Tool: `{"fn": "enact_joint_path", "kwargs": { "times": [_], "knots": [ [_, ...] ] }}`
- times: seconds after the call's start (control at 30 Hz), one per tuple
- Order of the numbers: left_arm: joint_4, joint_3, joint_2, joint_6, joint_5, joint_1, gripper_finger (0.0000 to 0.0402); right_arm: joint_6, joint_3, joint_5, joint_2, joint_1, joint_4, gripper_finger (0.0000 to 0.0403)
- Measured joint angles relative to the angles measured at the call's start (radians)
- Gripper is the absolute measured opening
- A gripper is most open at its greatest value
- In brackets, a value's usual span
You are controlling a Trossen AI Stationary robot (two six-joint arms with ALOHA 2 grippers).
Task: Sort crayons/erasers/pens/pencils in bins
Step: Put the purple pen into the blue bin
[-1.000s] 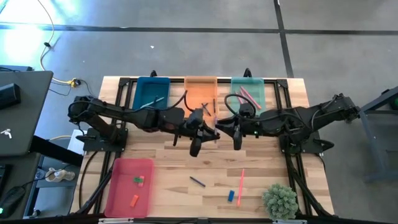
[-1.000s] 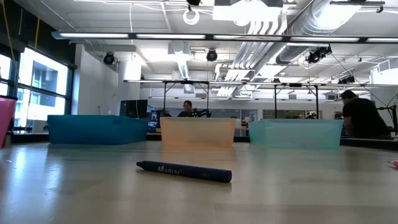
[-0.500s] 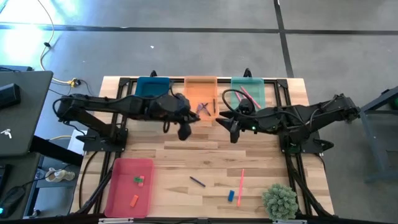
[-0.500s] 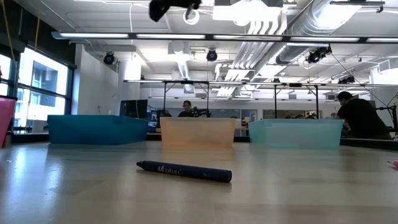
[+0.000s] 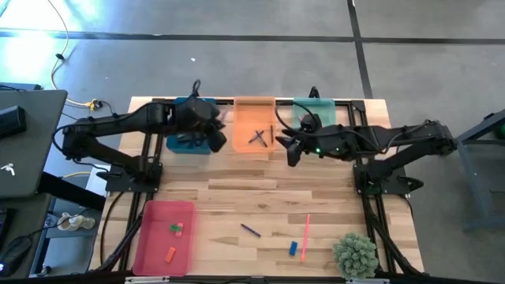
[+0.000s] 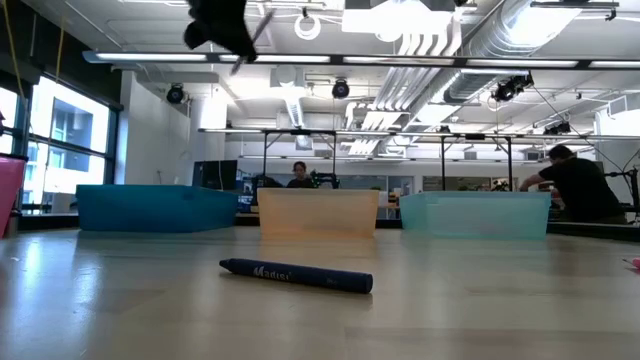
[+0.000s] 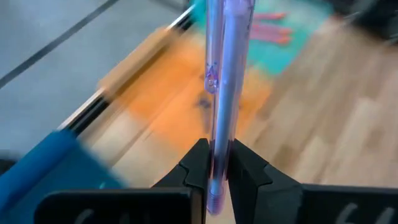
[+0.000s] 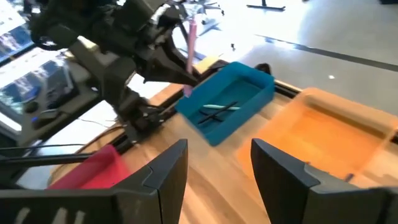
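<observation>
Slim translucent purple pen (image 7: 222, 93) clamped upright in left gripper (image 7: 214, 171) over dark teal-blue plastic bin (image 5: 192, 120), right gripper (image 8: 217, 165) spread apart, empty, beside translucent orange bin (image 5: 254, 126).

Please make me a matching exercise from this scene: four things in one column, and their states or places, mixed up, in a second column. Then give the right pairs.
Things:
1. left gripper
2. right gripper
3. pink-red bin
4. blue eraser

States or places:
A. lies on the bare table
B. open, holds nothing
C. shut on a pen
D. contains the green eraser and the orange eraser

Pairs: 1-C, 2-B, 3-D, 4-A
</observation>
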Motion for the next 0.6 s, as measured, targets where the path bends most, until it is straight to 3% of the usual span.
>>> {"fn": "enact_joint_path", "kwargs": {
  "times": [0.13, 0.3, 0.6],
  "knots": [
    [-0.126, 0.000, 0.001, -0.043, -0.031, 0.047, 0.0022, -0.002, 0.000, -0.030, 0.000, -0.056, -0.031, 0.0170],
    [-0.188, -0.022, 0.001, -0.074, -0.043, 0.092, 0.0023, -0.044, 0.000, -0.140, 0.000, -0.146, -0.054, 0.0170],
    [-0.205, -0.234, -0.019, -0.183, 0.077, 0.184, 0.0021, -0.112, 0.000, -0.276, 0.000, -0.284, -0.099, 0.0170]
  ]
}}
